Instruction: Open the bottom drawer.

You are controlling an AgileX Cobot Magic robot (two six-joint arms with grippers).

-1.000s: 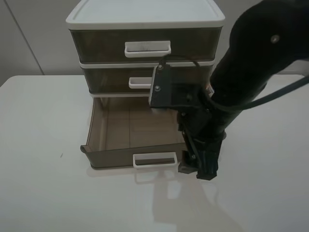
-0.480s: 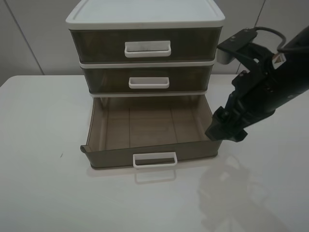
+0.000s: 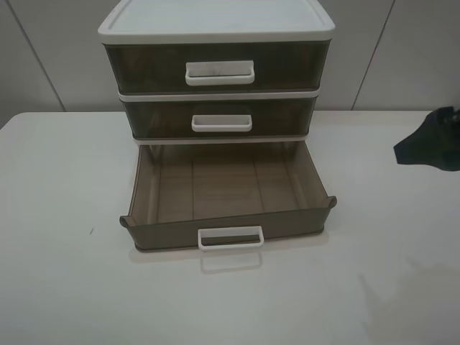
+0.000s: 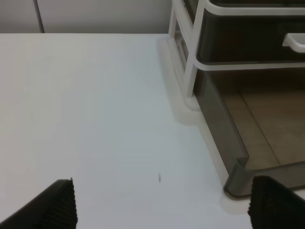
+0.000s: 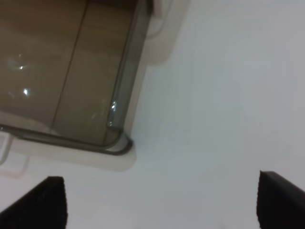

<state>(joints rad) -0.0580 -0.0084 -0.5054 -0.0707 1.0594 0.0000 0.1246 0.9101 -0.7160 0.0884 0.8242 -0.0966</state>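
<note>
fingers (image 5: 157, 205) apart, empty | bottom drawer (image 3: 223, 190) out | high view: handle (image 3: 231, 238)

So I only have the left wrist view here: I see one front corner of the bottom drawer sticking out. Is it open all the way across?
Observer: Yes, the bottom drawer is pulled out slightly askew, both front corners clear of the frame.
Operator: Anything inside it?
Observer: No, the floor looks bare.
Operator: Is the right hand on its handle?
Observer: No. The handle is free, and the right hand is open over the table beside the drawer's other front corner.
</note>
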